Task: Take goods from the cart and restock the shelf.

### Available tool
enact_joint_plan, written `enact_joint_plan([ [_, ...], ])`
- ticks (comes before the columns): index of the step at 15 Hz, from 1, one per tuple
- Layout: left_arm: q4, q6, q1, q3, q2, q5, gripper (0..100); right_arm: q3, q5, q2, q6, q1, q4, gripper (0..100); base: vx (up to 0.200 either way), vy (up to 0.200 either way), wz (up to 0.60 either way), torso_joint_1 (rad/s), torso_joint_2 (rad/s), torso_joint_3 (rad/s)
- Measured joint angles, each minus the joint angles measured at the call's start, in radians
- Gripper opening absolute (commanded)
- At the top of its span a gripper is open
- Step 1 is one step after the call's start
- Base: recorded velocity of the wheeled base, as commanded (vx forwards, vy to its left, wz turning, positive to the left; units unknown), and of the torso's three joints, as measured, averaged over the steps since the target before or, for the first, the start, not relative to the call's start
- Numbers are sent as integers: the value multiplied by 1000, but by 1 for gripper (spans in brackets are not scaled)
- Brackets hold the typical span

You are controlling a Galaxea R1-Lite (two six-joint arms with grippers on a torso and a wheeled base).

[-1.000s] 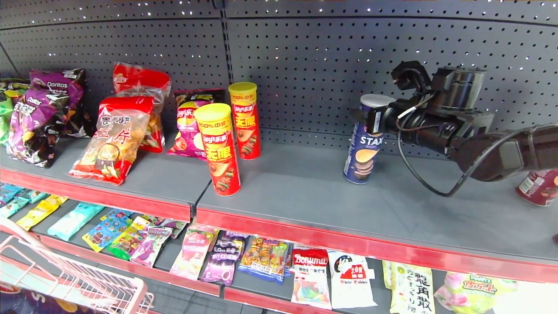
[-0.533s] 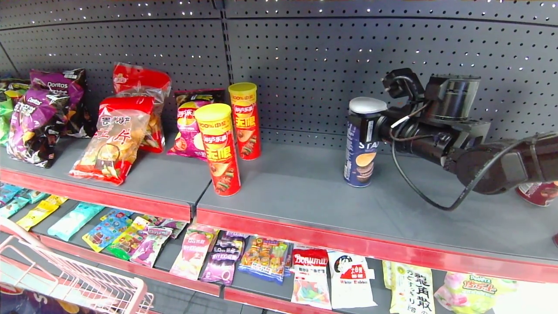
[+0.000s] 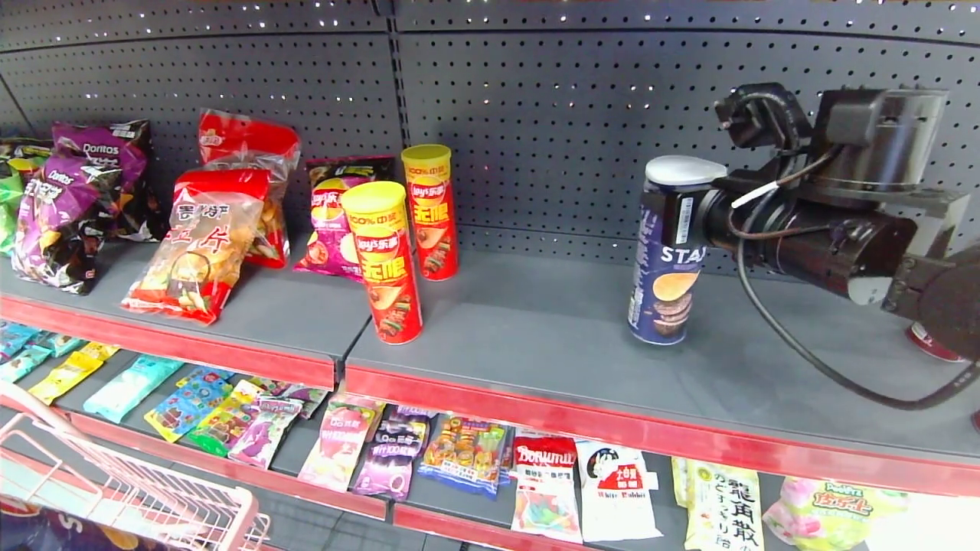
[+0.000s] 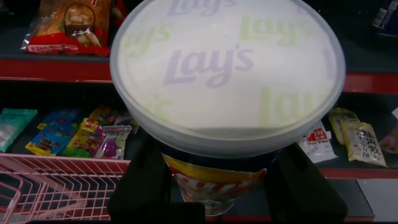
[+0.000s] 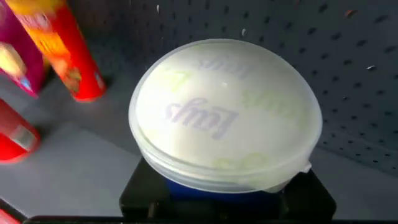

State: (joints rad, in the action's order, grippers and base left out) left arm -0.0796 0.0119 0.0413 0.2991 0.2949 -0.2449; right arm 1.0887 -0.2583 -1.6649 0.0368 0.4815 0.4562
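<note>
Nearer red canister [image 3: 383, 260] well left of blue can [image 3: 664, 291] in clenched right gripper [image 3: 672, 222]; lidded can [image 4: 227, 68] in clenched left gripper [image 4: 221, 186].

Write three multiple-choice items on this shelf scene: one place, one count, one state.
1. Where is the blue can? A in the cart; B at the upper shelf; C among the candy bags below.
2. How many yellow-lidded red cans stand there? A one; B four; C two.
3. The right end effector is: A shut on the blue can; B open; C shut on a bag.
Key: B, the can is at the grey board; C, two yellow lids show; A, it clamps the can below the lid.
</note>
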Motion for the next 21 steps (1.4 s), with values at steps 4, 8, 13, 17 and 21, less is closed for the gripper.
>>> enact_joint_plan([
  [4, 0, 0, 0, -1, 3, -2, 0, -39, -220, 51, -116, 93, 5, 0, 0, 0, 0, 0, 0, 0],
  [8, 0, 0, 0, -1, 4, -2, 0, -90, -345, 61, -167, 187, 5, 0, 0, 0, 0, 0, 0, 0],
  [13, 0, 0, 0, -3, 4, -2, 0, -119, -495, 41, -177, 227, 15, 0, 0, 0, 0, 0, 0, 0],
  [17, 0, 0, 0, -2, 4, -2, 0, -119, -567, 16, -204, 258, 17, 0, 0, 0, 0, 0, 0, 0],
  [21, 0, 0, 0, -1, 4, -1, 0, -106, -642, -13, -212, 277, 15, 0, 0, 0, 0, 0, 0, 0],
])
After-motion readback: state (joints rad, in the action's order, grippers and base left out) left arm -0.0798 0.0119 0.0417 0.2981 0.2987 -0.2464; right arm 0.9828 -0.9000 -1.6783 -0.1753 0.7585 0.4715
